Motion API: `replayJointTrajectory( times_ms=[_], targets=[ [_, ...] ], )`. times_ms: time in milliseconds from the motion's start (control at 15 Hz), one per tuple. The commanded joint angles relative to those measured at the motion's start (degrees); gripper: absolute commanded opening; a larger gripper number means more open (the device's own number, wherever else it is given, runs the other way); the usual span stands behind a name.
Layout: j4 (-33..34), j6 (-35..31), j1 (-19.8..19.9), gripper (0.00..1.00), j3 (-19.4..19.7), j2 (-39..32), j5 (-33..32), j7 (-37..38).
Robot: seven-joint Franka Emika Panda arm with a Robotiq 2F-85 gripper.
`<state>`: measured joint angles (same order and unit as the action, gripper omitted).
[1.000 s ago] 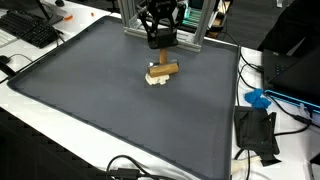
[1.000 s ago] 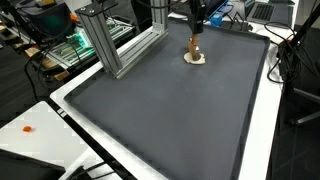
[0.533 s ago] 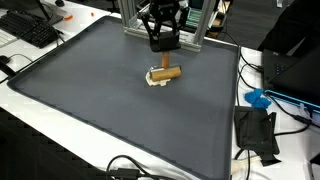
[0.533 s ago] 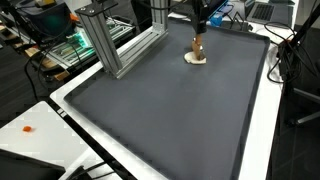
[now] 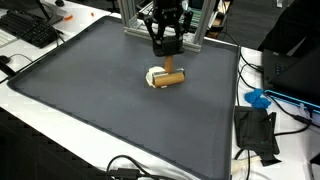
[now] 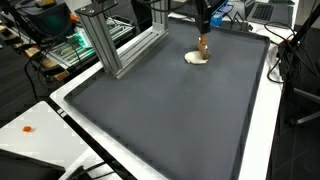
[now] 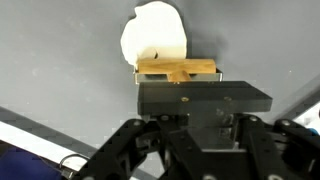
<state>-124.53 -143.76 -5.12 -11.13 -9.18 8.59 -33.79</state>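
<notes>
My gripper point(image 5: 168, 66) is shut on the handle of a small wooden roller point(image 5: 171, 77), whose light brown cylinder lies crosswise over the dark grey mat point(image 5: 90, 90). Partly under the roller lies a white rounded piece point(image 5: 154, 76) on the mat. From the opposite side, in an exterior view, the gripper point(image 6: 203, 38) moves the wooden roller point(image 6: 204, 46) over the far edge of the white piece point(image 6: 195, 59). In the wrist view the wooden roller point(image 7: 178, 69) sits across the jaws, with the white piece point(image 7: 155, 38) beyond it. The black gripper body hides the fingertips there.
An aluminium frame point(image 6: 115, 45) stands at the mat's back edge, close behind the gripper. A keyboard point(image 5: 30, 30) lies off one corner. A blue object point(image 5: 258, 98), a black device point(image 5: 255, 132) and cables point(image 5: 130, 168) lie outside the mat's raised border.
The gripper has rolled the wooden roller across the white piece to its edge, so more of the white piece now shows. The white piece has stayed in place.
</notes>
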Motion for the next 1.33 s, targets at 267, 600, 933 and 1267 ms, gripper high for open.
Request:
replayJointTrajectory(
  times_ms=[267, 600, 933, 1267],
  targets=[
    [0.1, 5.4, 0.5, 0.23, 0.4, -0.7, -1.0, 0.1],
    [1.7, 11.9, 0.7, 0.23, 1.8, 0.2, -3.3, 0.8],
    [2.4, 16.4, 0.7, 0.23, 3.0, 0.2, -5.8, 1.1],
    [2.6, 19.0, 0.8, 0.23, 3.7, 0.3, -7.5, 1.1]
  ],
)
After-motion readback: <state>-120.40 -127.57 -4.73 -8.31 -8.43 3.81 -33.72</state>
